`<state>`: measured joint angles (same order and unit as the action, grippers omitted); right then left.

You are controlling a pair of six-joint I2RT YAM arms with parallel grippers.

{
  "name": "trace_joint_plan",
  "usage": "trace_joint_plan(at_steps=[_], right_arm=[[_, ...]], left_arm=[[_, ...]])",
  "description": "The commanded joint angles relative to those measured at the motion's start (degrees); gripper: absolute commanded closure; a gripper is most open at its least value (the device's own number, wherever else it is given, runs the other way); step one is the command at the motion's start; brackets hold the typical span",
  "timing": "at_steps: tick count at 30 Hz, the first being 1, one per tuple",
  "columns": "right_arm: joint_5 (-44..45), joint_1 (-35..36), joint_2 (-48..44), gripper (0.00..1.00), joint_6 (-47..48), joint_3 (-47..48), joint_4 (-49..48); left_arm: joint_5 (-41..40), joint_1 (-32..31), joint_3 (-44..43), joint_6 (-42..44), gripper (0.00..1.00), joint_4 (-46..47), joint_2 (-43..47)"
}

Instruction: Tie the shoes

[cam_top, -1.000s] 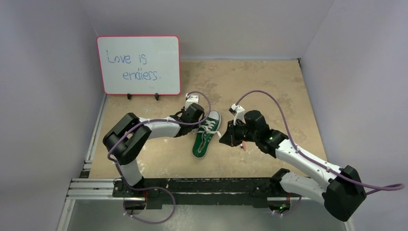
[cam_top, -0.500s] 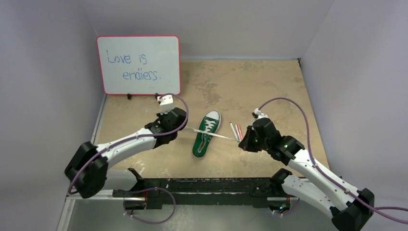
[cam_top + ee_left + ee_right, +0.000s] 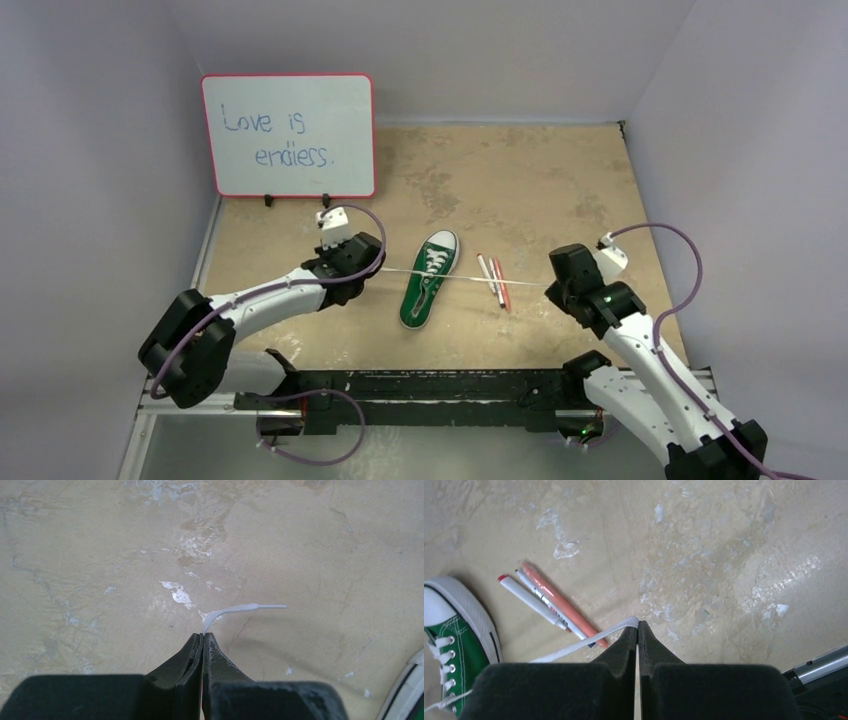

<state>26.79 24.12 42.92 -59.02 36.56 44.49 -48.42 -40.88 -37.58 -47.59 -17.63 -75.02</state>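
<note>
Room first: beyond the sneaker (image 3: 430, 278) you have a broad stretch of bare table (image 3: 520, 170) running to the back wall. There is more of it to the sneaker's right, up to the side wall. To the sneaker's left the table edge and left wall come sooner. On the sneaker's near side runs the black rail (image 3: 420, 385) that carries both arm bases.

The sneaker lies near the middle of the table, toe toward the back wall and heel toward the rail. Your left gripper (image 3: 378, 268) sits just left of the sneaker, fingers pressed together on the left lace strand (image 3: 395, 270). Your right gripper (image 3: 549, 286) is well to the sneaker's right, pinching the right lace strand (image 3: 520, 283). Both strands run nearly straight out from the sneaker.

Thin pens (image 3: 492, 279) lie right of the sneaker, between it and your right gripper, and the right lace strand crosses over them. You cannot tell whether it touches them. A whiteboard (image 3: 288, 135) reading "Love is endless." stands behind and left of the sneaker.

The surface is tan and scuffed with pale patches, and plain pale walls close three sides.
</note>
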Motion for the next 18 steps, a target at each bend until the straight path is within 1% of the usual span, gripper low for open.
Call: trace_joint_plan(at_steps=[1,6,8,11,15,18], right_arm=[[5.2,-2.6,0.3,1.0,-5.8,-2.3,1.1],[5.1,-4.9,-0.1,1.0,-8.4,-3.8,1.3],[3.7,-6.4,-0.7,1.0,-9.3,-4.7,1.1],[-0.3,-9.8,-1.8,1.0,-8.6,-7.2,-1.8],[-1.9,-12.8,-1.8,1.0,-8.5,-7.8,-2.6],[-2.9,-14.8,-2.2,1.0,-7.9,-9.6,-5.3]], left_arm=[[-2.4,2.0,-0.2,-1.3,1.0,1.0,-1.9],[-2.1,3.0,1.1,-4.9,1.0,-0.5,-4.1],[-1.5,3.1,1.7,-6.3,1.0,-1.0,-4.8],[-0.4,3.2,2.3,-8.1,1.0,-1.0,-5.1],[2.2,3.4,3.3,-11.5,1.0,-0.9,-5.0],[3.1,3.7,4.1,-13.9,1.0,-0.8,-4.4]])
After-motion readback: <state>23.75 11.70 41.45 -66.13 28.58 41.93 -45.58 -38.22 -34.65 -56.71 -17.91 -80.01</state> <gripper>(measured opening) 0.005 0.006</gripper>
